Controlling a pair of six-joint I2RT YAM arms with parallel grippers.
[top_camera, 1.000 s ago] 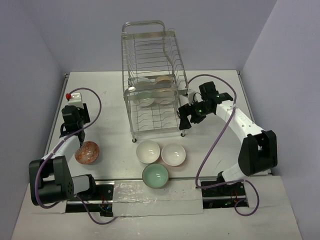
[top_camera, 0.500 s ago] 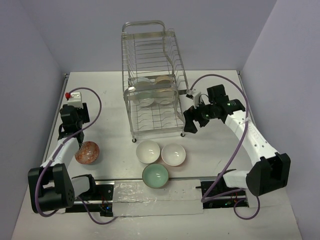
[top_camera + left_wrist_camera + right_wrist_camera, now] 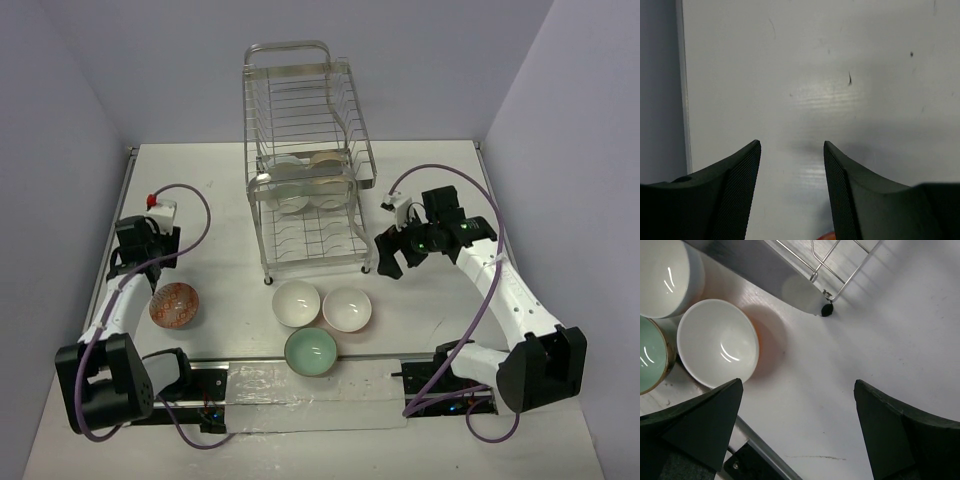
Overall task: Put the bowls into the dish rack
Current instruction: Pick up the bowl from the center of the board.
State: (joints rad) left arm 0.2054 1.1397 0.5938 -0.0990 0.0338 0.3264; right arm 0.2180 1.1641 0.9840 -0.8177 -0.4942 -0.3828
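Observation:
The silver wire dish rack (image 3: pixel 305 130) stands at the back centre with a few pale bowls (image 3: pixel 292 187) in its middle tier. Two white bowls (image 3: pixel 296 303) (image 3: pixel 347 309) and a mint green bowl (image 3: pixel 311 352) sit in front of it. An orange-red bowl (image 3: pixel 174 305) lies at the left. My left gripper (image 3: pixel 153 265) (image 3: pixel 791 143) hovers just behind that bowl, open and empty; an orange sliver (image 3: pixel 826 236) shows at the wrist view's bottom edge. My right gripper (image 3: pixel 390 258) (image 3: pixel 797 382) hangs wide open right of the rack's foot (image 3: pixel 826 311), with a white bowl (image 3: pixel 717 342) to its left.
Grey walls close in the table (image 3: pixel 220 200) on the left, back and right. A metal rail (image 3: pixel 310 385) with the arm bases runs along the near edge. Purple cables (image 3: pixel 480 310) loop off both arms. The rack's shiny base plate (image 3: pixel 765 275) lies near the right gripper.
My left gripper has moved closer to the orange-red bowl's rim and opened a little. The right arm has swung away from the rack toward the near right, still wide open.

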